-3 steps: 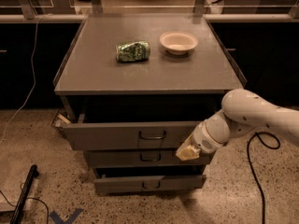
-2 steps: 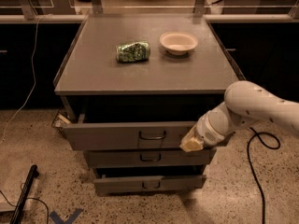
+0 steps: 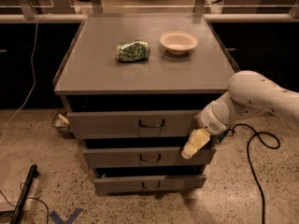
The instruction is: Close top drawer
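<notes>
The top drawer [image 3: 107, 124] is a wide grey metal drawer with a small curved pull handle [image 3: 151, 123] at its centre. It stands pulled out a little from the grey cabinet [image 3: 93, 80], with a dark gap above its front. My gripper [image 3: 195, 143] hangs from the white arm [image 3: 252, 99] at the drawer's right end, in front of the cabinet's right edge, pointing down and left. Its yellowish fingers [image 3: 192, 149] overlap the front of the middle drawer [image 3: 117, 157].
A green can [image 3: 132, 51] and a pale bowl [image 3: 178, 41] sit on the cabinet top. The bottom drawer [image 3: 121, 184] also stands out a little. A black cable [image 3: 254, 171] runs on the floor at right, a dark bar [image 3: 23, 195] lies at lower left.
The arm and gripper have moved a little up and to the right, closer to the top drawer's right end. The drawer front is further in.
</notes>
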You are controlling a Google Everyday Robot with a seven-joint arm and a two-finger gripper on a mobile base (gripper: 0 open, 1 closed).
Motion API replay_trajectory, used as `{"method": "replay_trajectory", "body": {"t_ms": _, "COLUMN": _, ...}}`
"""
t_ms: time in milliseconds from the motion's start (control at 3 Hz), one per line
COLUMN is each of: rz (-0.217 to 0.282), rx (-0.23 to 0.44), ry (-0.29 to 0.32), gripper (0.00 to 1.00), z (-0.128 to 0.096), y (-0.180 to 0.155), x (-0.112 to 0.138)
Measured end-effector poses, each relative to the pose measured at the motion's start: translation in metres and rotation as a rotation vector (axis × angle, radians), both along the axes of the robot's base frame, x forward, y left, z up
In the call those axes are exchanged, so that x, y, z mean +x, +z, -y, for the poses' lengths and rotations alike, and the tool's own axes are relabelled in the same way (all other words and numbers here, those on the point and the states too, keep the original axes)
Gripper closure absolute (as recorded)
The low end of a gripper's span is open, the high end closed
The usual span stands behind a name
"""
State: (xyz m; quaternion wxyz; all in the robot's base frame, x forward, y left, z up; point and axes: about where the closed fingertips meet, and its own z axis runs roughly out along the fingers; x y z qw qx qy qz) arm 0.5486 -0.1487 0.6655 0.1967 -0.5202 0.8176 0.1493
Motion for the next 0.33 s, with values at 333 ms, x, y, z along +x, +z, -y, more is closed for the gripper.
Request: {"method": "replay_trajectory", "body": {"t_ms": 333, "rz": 0.0, "rx": 0.0, "ry": 0.0, "gripper": 0.0, "z": 0.0, "y": 0.0, "x": 0.0}}
